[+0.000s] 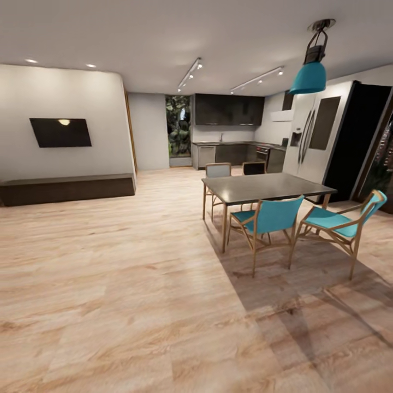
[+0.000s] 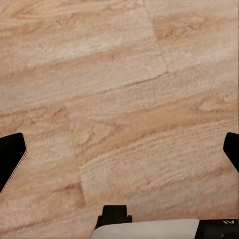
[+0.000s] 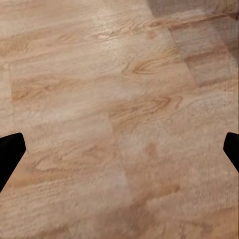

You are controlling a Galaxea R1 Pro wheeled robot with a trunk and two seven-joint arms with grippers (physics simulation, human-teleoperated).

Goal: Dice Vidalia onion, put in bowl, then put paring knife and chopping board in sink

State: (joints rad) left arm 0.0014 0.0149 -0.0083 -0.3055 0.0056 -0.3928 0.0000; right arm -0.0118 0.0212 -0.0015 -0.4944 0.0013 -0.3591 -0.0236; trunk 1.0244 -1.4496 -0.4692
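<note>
The onion, paring knife, chopping board and bowl are too far off to make out. The kitchen counter with a faucet stands at the far end of the room in the head view. My left gripper hangs open over bare wood floor, its black fingertips wide apart with nothing between them. My right gripper is open as well above the floor, one fingertip at each side of the picture.
A dark dining table with teal chairs stands ahead to the right. A fridge lines the right wall. A low bench and wall screen are at the left. Wood floor stretches toward the kitchen.
</note>
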